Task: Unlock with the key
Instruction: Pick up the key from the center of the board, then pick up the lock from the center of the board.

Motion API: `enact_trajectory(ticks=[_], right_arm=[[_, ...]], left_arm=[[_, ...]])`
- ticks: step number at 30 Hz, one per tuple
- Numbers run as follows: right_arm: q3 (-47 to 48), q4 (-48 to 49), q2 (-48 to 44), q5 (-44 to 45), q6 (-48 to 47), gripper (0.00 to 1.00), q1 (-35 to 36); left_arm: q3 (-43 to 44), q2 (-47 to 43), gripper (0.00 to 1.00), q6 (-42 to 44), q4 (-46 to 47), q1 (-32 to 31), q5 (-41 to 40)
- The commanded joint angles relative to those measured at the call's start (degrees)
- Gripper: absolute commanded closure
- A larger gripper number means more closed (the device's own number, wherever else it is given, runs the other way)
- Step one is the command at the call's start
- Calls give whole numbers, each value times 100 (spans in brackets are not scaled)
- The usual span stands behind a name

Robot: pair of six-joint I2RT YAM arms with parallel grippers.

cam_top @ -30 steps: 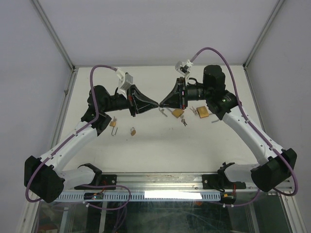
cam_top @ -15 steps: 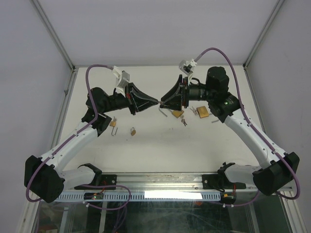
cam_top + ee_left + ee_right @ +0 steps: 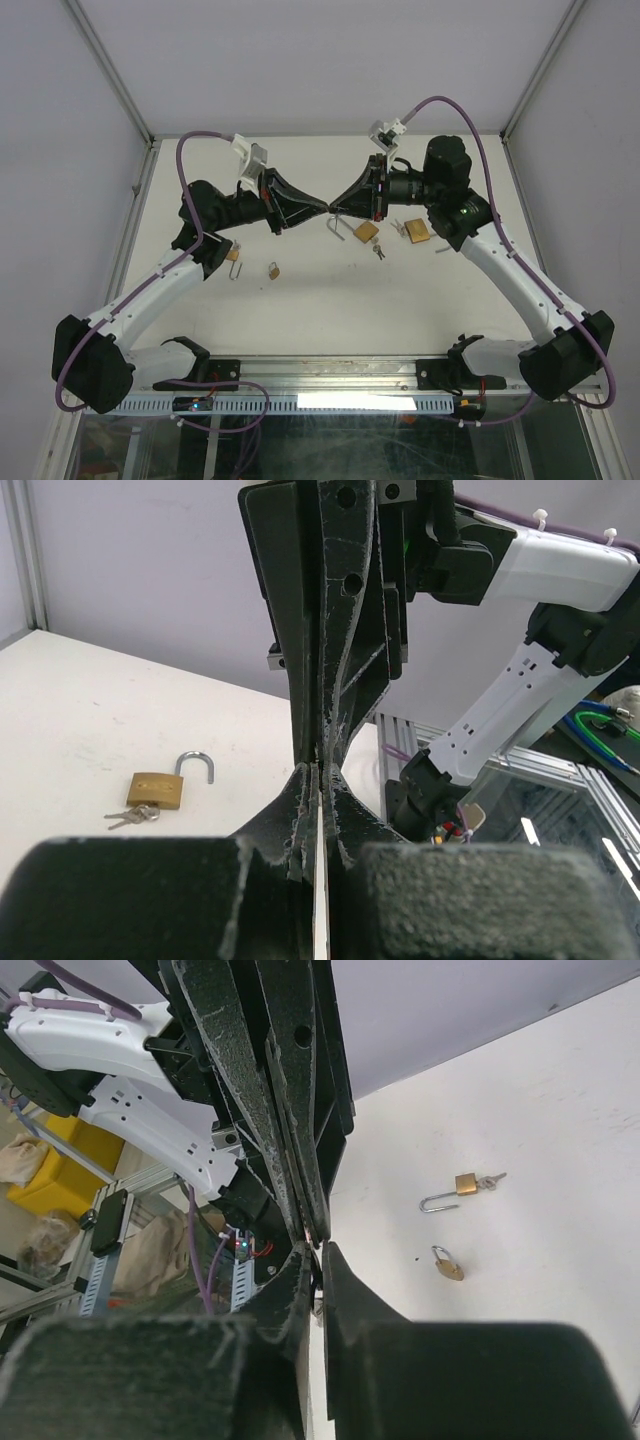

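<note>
Right gripper (image 3: 336, 209) tip to tip with left gripper (image 3: 323, 208). Whatever sits between tips too small to tell from above, masked by fingers (image 3: 350, 820) in both wrist views. Pale sliver (image 3: 319, 900) in slit of left jaws, opposite right gripper: key or not, cannot tell. Right jaws nearly together; grip on anything unclear. Padlock (image 3: 233, 254), far left of right gripper, half under left arm (image 3: 205, 250). Metal piece (image 3: 441, 248), right of right gripper, too small to name. Wrist views: near finger pads blurred, cut by bottom edge.
</note>
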Motion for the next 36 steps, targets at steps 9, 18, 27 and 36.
enact_trajectory(ticks=[9, 18, 27, 36], right_arm=[[188, -28, -98, -16, -133, 100, 2], [614, -1841, -196, 279, -994, 100, -198], [504, -2585, -326, 961, -1280, 100, -258], [233, -2350, -423, 955, -1165, 100, -260]], left_arm=[[-56, -47, 100, -199, 277, -43, -168], [-79, -172, 1, 303, -529, 687, 611], [2041, 969, 1, 5108, -7093, 1264, -1260], [1389, 1447, 1, 5451, -7578, 167, -3474]])
